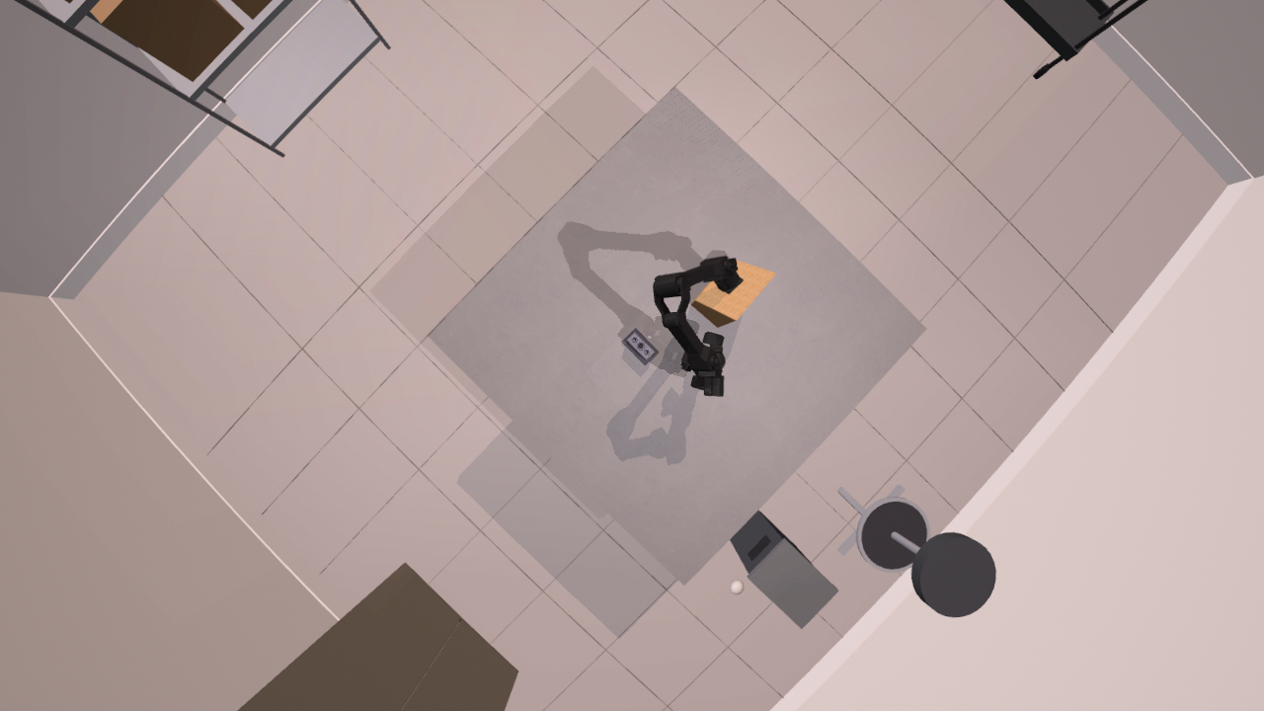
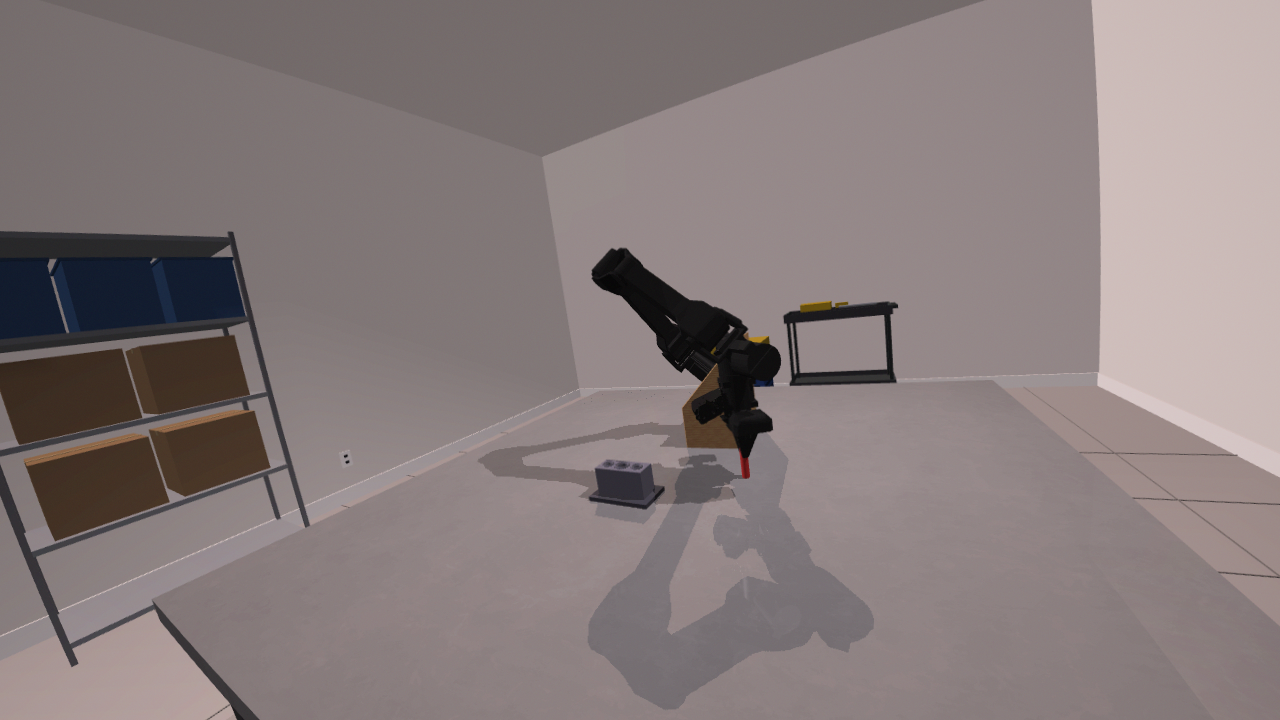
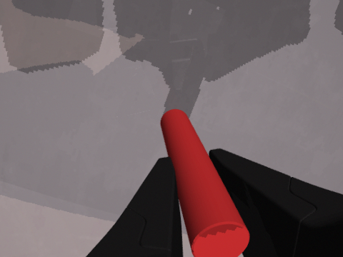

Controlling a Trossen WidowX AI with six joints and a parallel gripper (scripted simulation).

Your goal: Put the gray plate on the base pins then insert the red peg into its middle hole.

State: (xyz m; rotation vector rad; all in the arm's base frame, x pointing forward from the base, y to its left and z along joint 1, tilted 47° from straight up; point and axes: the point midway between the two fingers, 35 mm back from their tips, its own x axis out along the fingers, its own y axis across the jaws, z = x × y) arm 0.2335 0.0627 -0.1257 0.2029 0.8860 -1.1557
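The red peg stands upright on the gray table top, its lower end touching the surface. My gripper is shut on the red peg, one black finger on each side of its upper part. The gray plate, with three holes on top, lies flat on the base, a short way to the left of the peg in the side view. The peg is hidden under the gripper in the overhead view.
A tan wedge-shaped box stands behind the arm. On the floor around the table are a shelf rack with boxes, a black side table, a gray bin and a stool.
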